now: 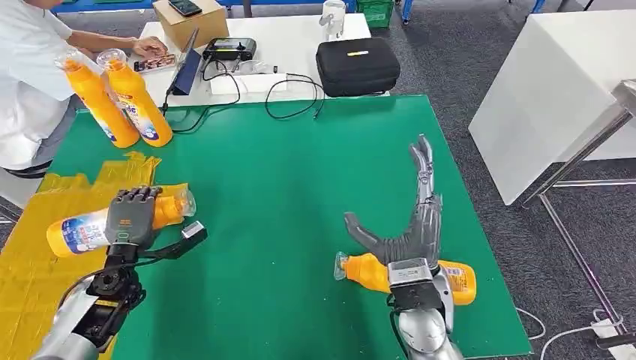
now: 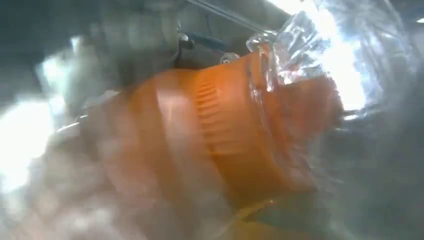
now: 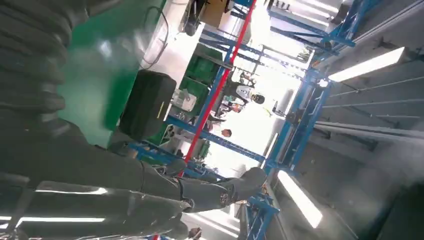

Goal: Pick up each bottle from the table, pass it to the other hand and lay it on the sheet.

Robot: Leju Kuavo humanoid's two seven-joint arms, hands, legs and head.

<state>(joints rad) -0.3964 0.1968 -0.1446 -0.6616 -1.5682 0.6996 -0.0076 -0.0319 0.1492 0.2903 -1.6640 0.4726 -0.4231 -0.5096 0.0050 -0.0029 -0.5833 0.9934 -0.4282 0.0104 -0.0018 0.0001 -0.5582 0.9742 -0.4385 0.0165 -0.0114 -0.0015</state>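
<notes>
Left hand (image 1: 133,216): fingers wrapped over an orange bottle (image 1: 79,231) held over the yellow sheet (image 1: 30,277). Right hand (image 1: 415,225): fingers spread, holding nothing (second orange bottle (image 1: 366,271) beneath the wrist, on green mat (image 1: 277,187)).

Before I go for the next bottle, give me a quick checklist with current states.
1. Left hand off its bottle: not ok, it grips it.
2. That bottle over the yellow sheet: ok.
3. Right hand free: ok, fingers spread, holding nothing.
4. Next bottle within reach: ok, lying under the right wrist.
5. Two standing bottles clear of the person's sleeve: cannot tell.
</notes>
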